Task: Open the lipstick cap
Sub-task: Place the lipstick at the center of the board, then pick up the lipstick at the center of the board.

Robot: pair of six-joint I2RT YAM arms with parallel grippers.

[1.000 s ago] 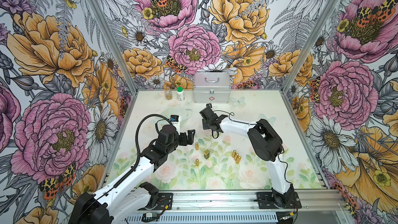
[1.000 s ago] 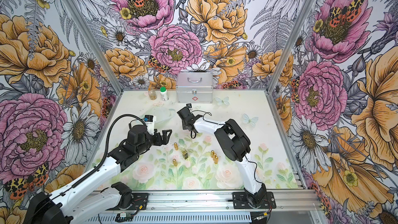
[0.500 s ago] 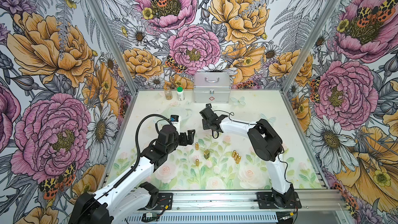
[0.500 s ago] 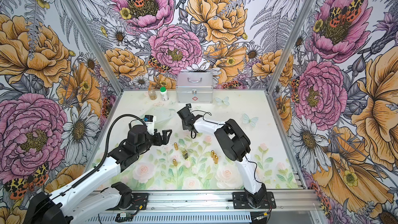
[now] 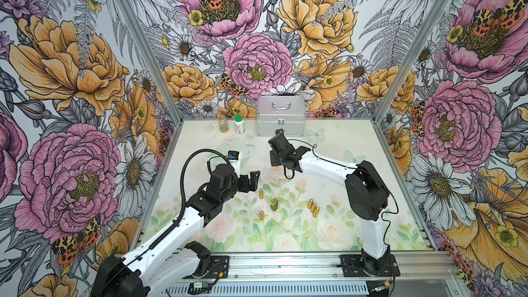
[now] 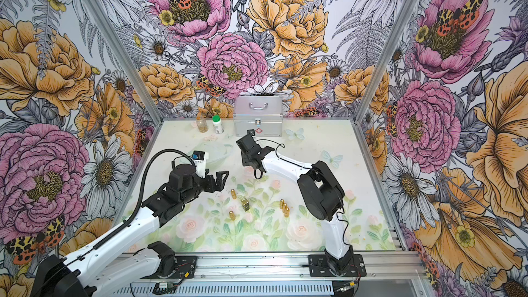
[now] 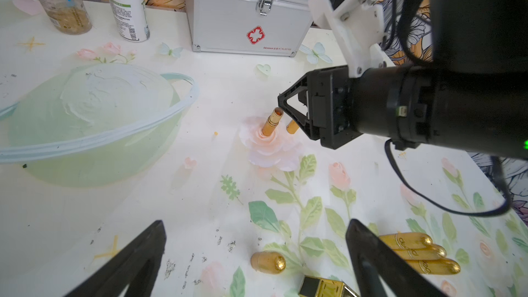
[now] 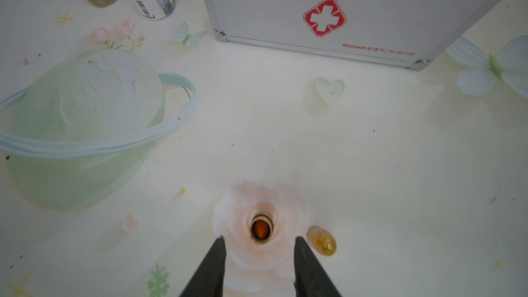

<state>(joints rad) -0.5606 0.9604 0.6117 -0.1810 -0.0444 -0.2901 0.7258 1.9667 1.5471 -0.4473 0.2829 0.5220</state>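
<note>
The right hand (image 8: 258, 238) sits spread just clear of the upright uncapped lipstick (image 8: 260, 228), likely to let it stand on the bench (image 8: 371, 152) beside its cap (image 8: 321, 240); the left hand (image 7: 255, 224) hangs spread, empty.

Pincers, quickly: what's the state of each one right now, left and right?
Left pincer: open, holding nothing.
Right pincer: open, tips apart by the uncapped lipstick tube, not gripping it.
</note>
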